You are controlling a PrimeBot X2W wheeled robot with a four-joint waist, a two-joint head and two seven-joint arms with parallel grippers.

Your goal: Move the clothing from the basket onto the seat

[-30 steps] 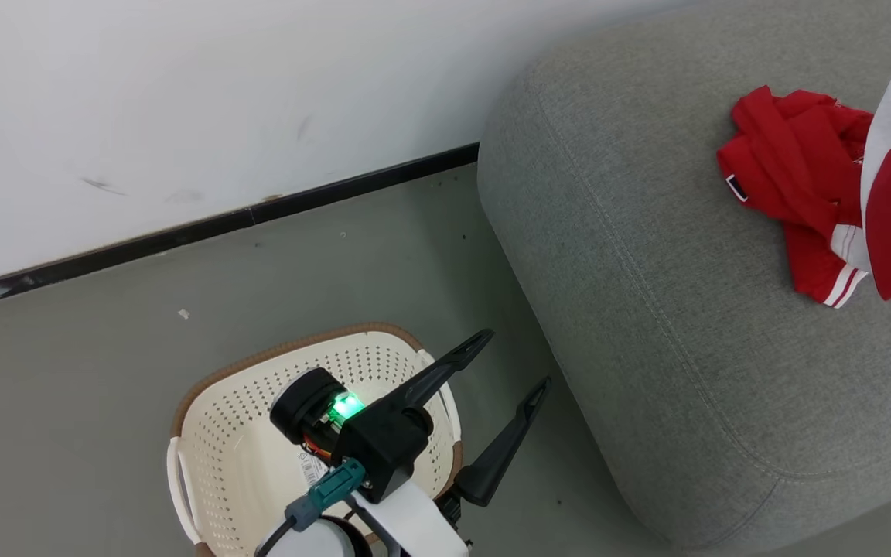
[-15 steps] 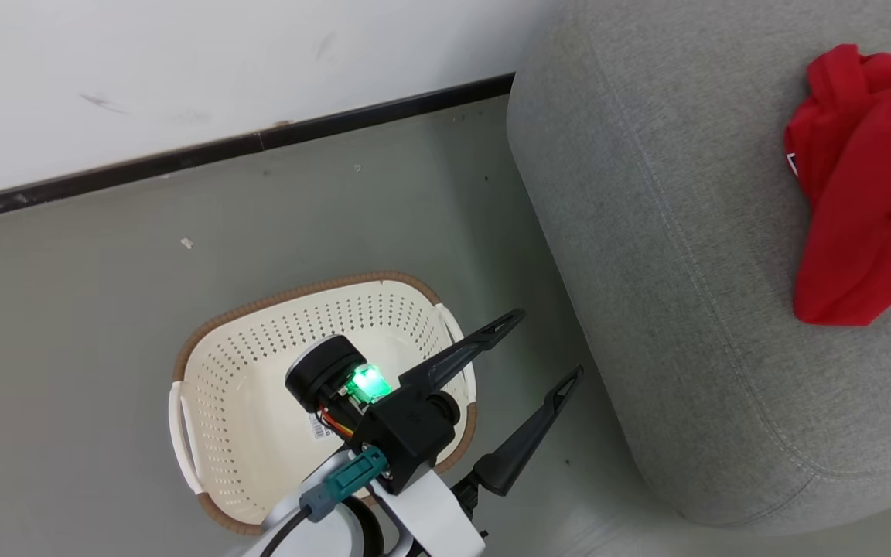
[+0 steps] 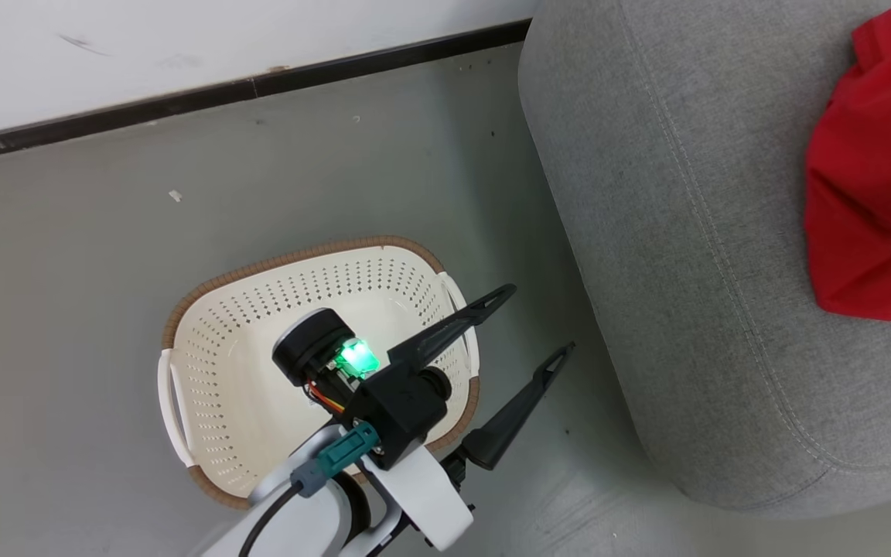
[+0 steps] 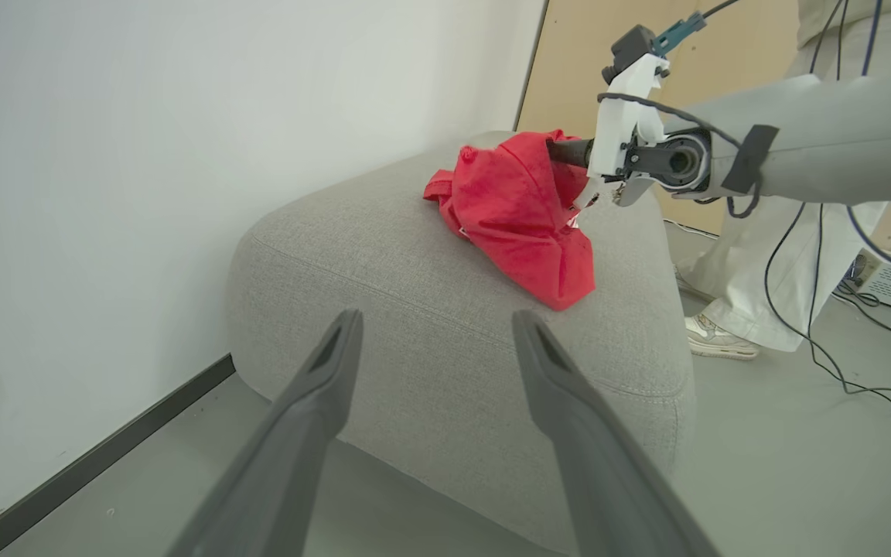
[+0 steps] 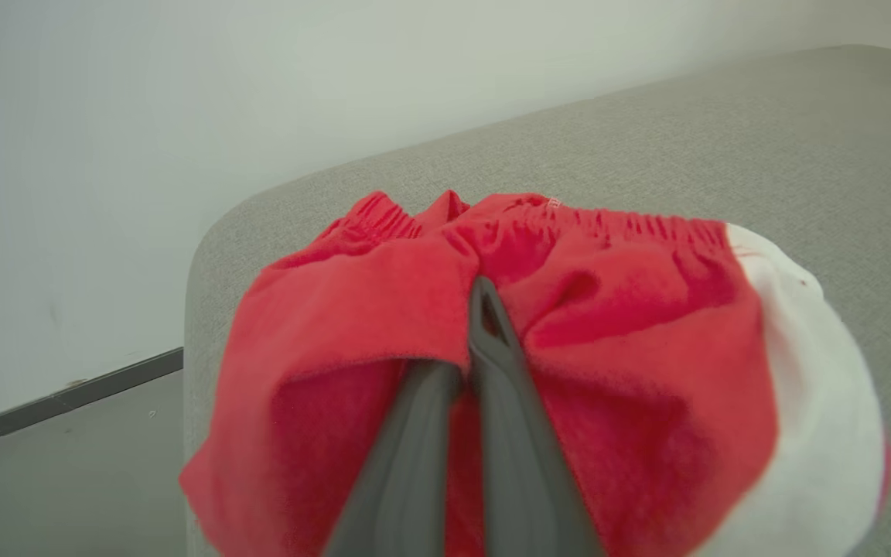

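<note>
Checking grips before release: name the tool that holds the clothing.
The right tool, shut on the red clothing on the seat. The left tool stands open and bare by the basket.

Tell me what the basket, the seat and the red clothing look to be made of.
The basket looks like moulded plastic: cream, smooth, with rows of punched holes. Its brown rim looks woven, perhaps imitation. The seat appears to be grey upholstery fabric, matte, with stitched seams. The clothing is soft red cloth, matte and creased, with a gathered band and a white panel.
</note>
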